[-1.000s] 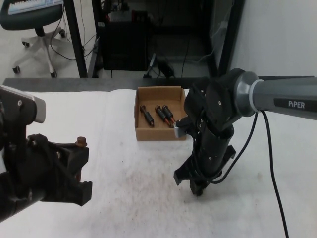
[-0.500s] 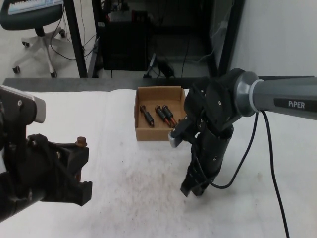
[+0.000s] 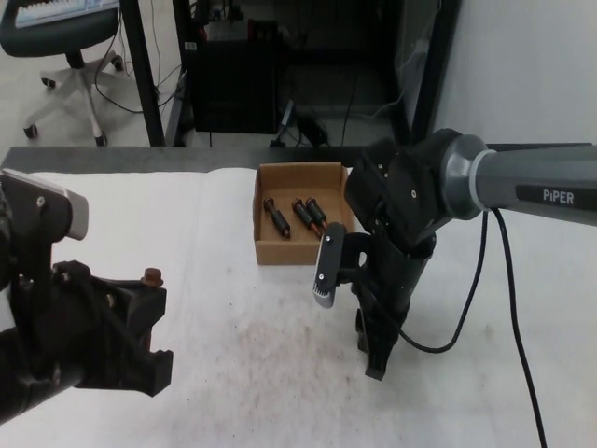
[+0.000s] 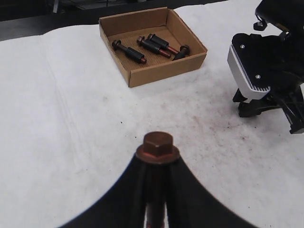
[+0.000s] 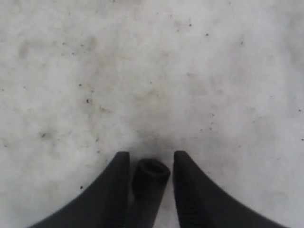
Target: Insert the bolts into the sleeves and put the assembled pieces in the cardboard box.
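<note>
My left gripper (image 4: 156, 190) is shut on a copper-coloured bolt (image 4: 157, 148) whose hex head sticks up between the fingers; in the high view the bolt (image 3: 152, 277) shows above the left arm at the bench's near left. My right gripper (image 5: 149, 178) is shut on a black sleeve (image 5: 151, 173), its open end facing the white cloth just below. In the high view that gripper (image 3: 375, 359) points down at the cloth, in front of the cardboard box (image 3: 297, 247). The box (image 4: 166, 69) holds four assembled pieces (image 4: 152, 45).
A stained white cloth (image 3: 242, 345) covers the bench. Beyond the far edge stand a dark rack (image 3: 238, 65) and an office chair (image 3: 65, 47). A black cable (image 3: 508, 308) hangs from the right arm.
The right wrist has rotated and its gripper has shifted slightly right, now pointing straight down at the cloth. The left arm has dropped a little with its bolt.
</note>
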Robot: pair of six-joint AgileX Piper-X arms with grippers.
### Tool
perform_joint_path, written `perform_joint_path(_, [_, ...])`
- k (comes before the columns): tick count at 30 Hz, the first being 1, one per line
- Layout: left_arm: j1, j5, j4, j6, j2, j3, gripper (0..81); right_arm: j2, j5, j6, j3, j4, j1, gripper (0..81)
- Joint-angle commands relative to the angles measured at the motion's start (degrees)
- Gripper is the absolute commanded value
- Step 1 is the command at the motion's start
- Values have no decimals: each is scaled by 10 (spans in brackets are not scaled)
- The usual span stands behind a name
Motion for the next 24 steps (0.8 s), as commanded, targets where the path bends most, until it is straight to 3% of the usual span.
perform_joint_path(1, [1, 1, -4, 0, -6, -2, 3, -1, 1, -7, -1, -7, 0, 283])
perform_joint_path(8, [1, 1, -4, 0, -6, -2, 3, -1, 0, 41, -2, -2, 0, 253])
perform_joint_path(14, [1, 1, -4, 0, -6, -2, 3, -1, -6, 70, -2, 36, 0, 439])
perform_joint_path(24, [1, 1, -4, 0, -6, -2, 3, -1, 22, 70, -2, 49, 0, 436])
